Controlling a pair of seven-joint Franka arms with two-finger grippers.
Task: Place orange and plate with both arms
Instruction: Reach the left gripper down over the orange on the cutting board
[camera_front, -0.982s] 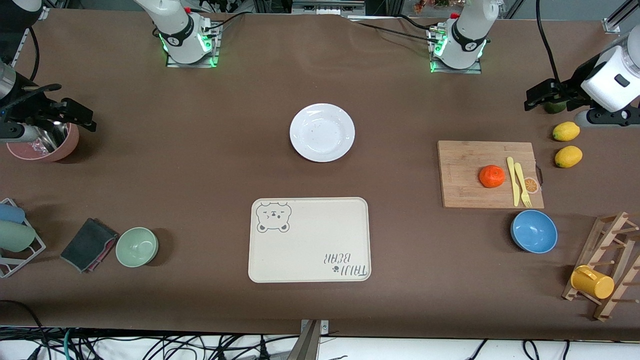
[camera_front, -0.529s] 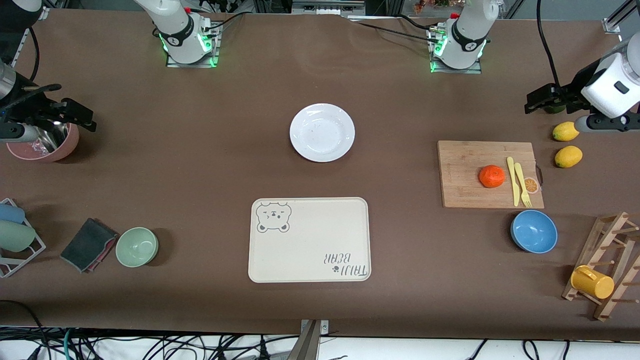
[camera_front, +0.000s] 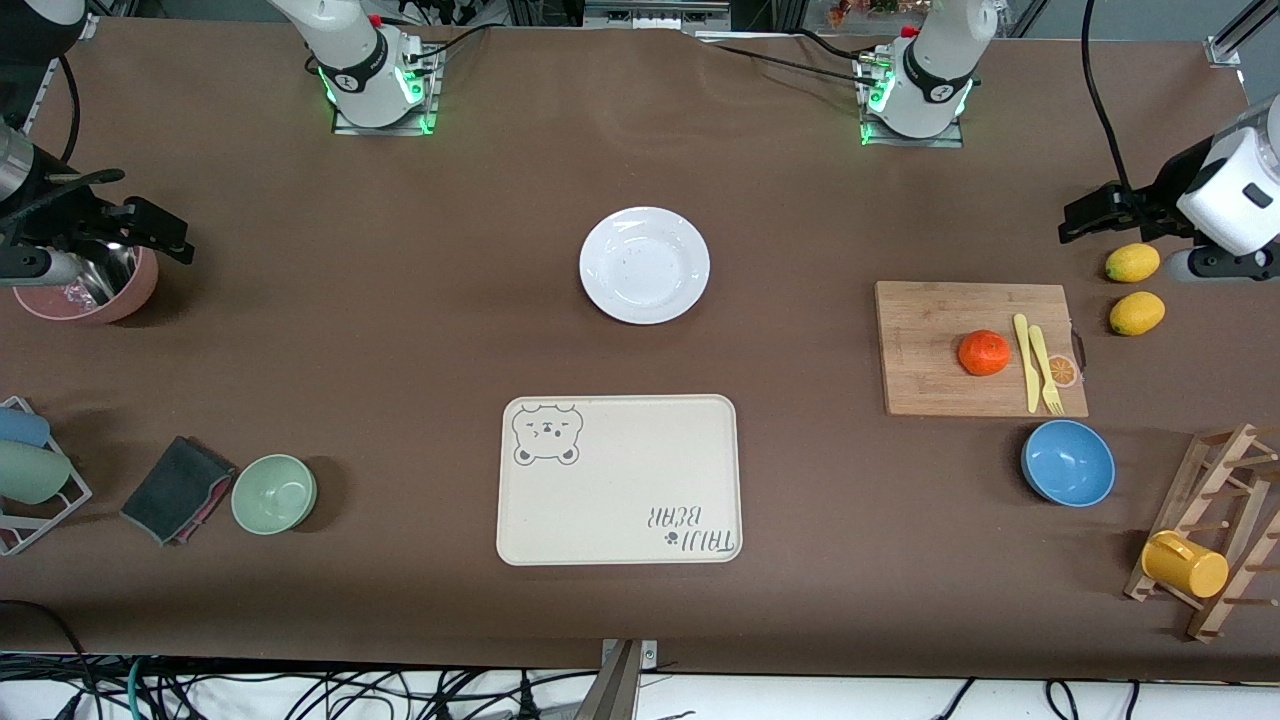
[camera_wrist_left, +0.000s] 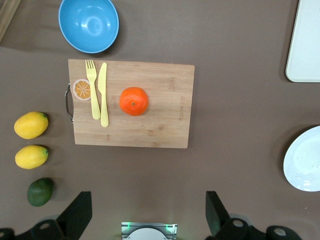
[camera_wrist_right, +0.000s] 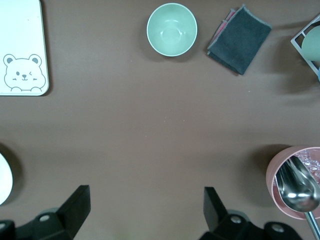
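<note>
The orange (camera_front: 984, 352) sits on a wooden cutting board (camera_front: 925, 340), toward the left arm's end of the table; the left wrist view shows the orange (camera_wrist_left: 133, 101) too. The white plate (camera_front: 644, 265) lies bare mid-table, and its rim (camera_wrist_left: 305, 160) shows in the left wrist view. My left gripper (camera_front: 1085, 215) hangs open and empty (camera_wrist_left: 147, 212) over the table's end near the lemons. My right gripper (camera_front: 150, 232) waits open and empty (camera_wrist_right: 146, 205) over a pink bowl.
A cream bear tray (camera_front: 620, 470) lies nearer the camera than the plate. A yellow fork and knife (camera_front: 1035, 360) rest on the board. Around are a blue bowl (camera_front: 1068, 462), two lemons (camera_front: 1132, 262), a mug rack (camera_front: 1215, 520), a green bowl (camera_front: 274, 493), a grey cloth (camera_front: 178, 488) and the pink bowl (camera_front: 95, 290).
The left arm's hand has shifted slightly toward its end of the table and now hides the dark green fruit seen under it earlier. The right arm has not moved.
</note>
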